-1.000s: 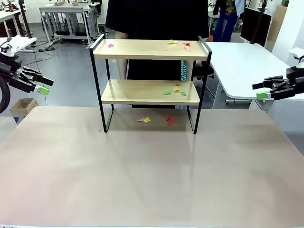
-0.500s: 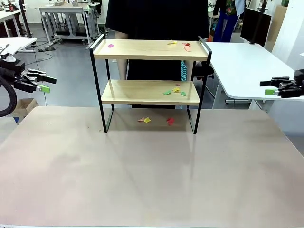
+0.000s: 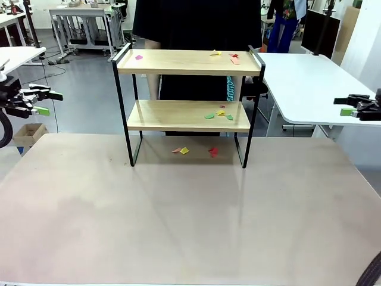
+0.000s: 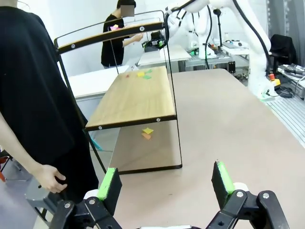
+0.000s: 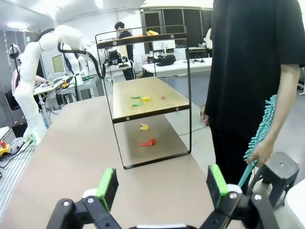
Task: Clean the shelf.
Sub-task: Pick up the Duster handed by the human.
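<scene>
While the left gripper (image 3: 47, 102) and the right gripper (image 3: 343, 106) hang spread and empty at the sides, the shelf (image 3: 189, 62) stands between them.

The shelf is on the far middle of the table (image 3: 178, 226), and its long axis runs from left to right, so each end faces one gripper. Both grippers are out beyond the table edges, well apart from the shelf and about equally far. Coloured scraps (image 3: 218, 113) lie on both boards and on the table under them, most toward the right end, so I judge the right arm is nearer to them. A person behind the shelf holds a teal duster (image 5: 261, 126).
</scene>
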Available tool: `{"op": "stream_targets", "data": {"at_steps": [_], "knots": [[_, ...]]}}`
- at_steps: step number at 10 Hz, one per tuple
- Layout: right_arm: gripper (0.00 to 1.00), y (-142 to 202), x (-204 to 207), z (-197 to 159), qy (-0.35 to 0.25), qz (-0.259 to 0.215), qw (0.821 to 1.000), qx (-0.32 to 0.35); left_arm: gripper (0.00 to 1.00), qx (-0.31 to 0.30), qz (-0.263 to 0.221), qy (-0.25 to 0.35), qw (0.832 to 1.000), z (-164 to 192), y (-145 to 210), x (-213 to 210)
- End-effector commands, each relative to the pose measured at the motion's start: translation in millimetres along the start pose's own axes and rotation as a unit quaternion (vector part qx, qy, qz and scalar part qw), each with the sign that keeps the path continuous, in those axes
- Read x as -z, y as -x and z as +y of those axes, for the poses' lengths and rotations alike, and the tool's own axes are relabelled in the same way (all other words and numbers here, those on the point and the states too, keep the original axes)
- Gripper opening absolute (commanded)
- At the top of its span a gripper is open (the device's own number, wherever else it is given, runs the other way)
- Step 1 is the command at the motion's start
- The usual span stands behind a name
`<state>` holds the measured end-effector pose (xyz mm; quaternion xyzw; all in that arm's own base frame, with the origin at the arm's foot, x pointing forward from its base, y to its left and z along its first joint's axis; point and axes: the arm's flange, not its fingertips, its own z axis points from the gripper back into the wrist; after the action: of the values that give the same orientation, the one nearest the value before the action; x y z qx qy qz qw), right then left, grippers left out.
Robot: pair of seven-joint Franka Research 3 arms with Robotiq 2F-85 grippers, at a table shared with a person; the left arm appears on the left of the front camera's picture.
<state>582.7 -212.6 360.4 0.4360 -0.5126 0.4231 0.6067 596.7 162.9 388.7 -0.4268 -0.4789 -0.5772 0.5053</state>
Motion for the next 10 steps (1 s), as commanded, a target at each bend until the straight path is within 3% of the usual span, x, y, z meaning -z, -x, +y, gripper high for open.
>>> {"op": "stream_targets", "data": {"at_steps": [1, 10], "knots": [[1.0, -2.5, -2.5, -8.2, 0.004, -0.025, 1.0, -0.001, 1.0, 0.004, -0.035, -0.011, 0.999, 4.5, 0.2, -5.2], [1.0, -5.5, -10.4, -10.8, 0.017, -0.043, 0.999, 0.003, 1.0, -0.026, -0.08, -0.021, 0.996, 1.9, -3.1, -6.7]]}}
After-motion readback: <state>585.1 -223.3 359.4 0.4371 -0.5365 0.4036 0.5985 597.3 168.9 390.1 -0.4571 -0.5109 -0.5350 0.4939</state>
